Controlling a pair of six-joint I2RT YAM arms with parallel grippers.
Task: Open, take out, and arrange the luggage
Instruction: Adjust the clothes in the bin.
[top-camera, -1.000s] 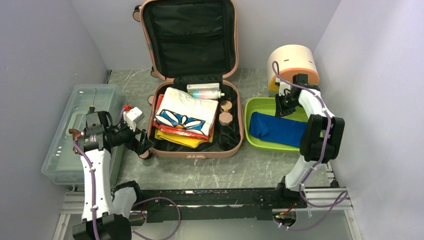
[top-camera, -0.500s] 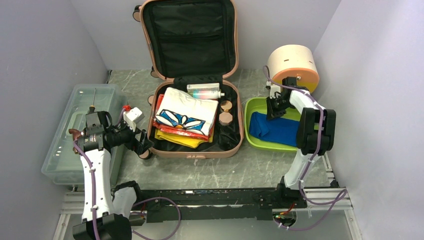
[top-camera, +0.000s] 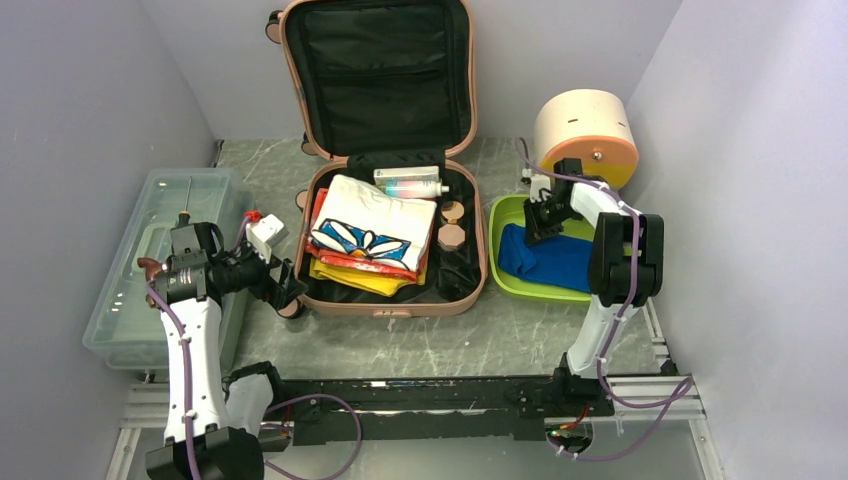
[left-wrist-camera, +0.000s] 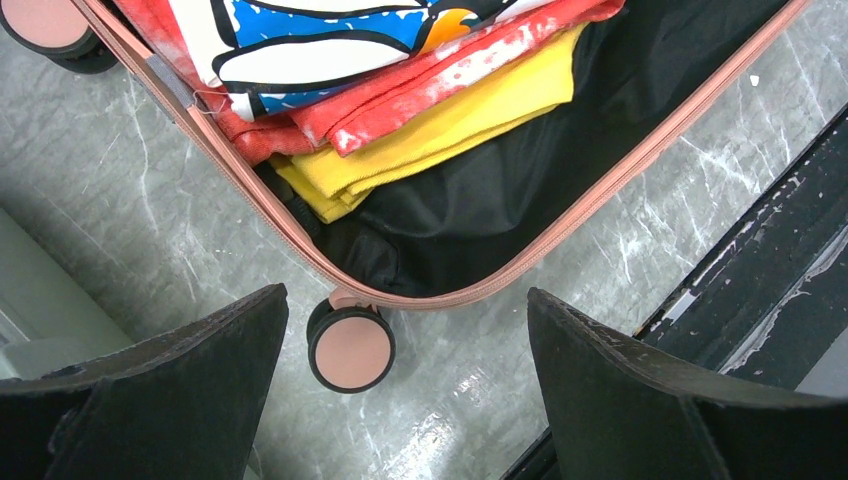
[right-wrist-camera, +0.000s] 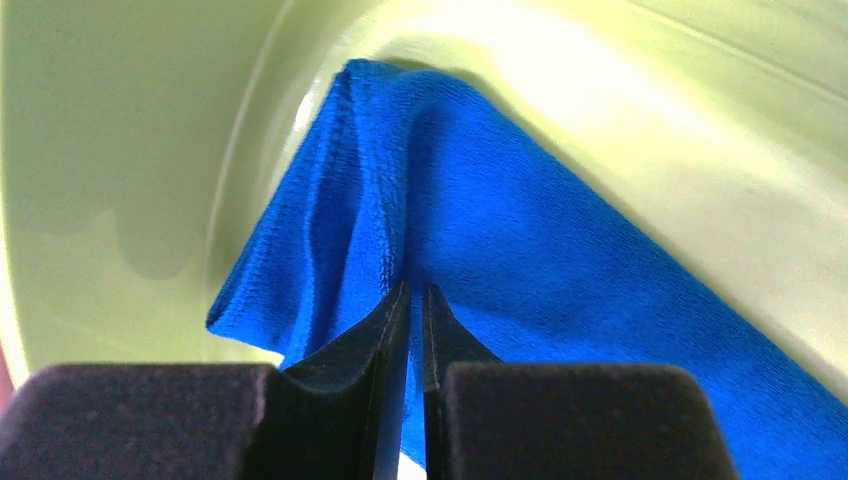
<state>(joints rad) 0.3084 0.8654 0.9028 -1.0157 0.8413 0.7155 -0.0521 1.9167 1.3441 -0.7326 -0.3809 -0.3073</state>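
The luggage (top-camera: 400, 305) lies wide open in the middle of the table, its lid (top-camera: 378, 75) propped up against the back wall with the black lining showing, so the opening step looks done. Over on the right, one item is out: a blue cloth (top-camera: 552, 260) sits in the lime-green tray (top-camera: 520, 288) just beside the case. The right gripper (right-wrist-camera: 412, 300) is down in the tray with its fingers nearly together, pinched on a raised fold of that cloth, and my read is it is tidying or setting it down. Plenty is left inside, though. A white printed shirt (top-camera: 372, 225) tops a folded stack with a red garment (left-wrist-camera: 420, 95) and a yellow garment (left-wrist-camera: 450, 125) beneath. A tube (top-camera: 410, 185) lies along the back edge, with two wooden discs (top-camera: 451, 237) at the right side. The left gripper (left-wrist-camera: 402, 295) hovers at the case's near-left corner with its fingers spread wide and holding nothing, one wheel (left-wrist-camera: 350, 348) showing between them. The clear bin (top-camera: 150, 260) waits on the far left. Call it early going: one piece moved, most of the unpacking ahead.
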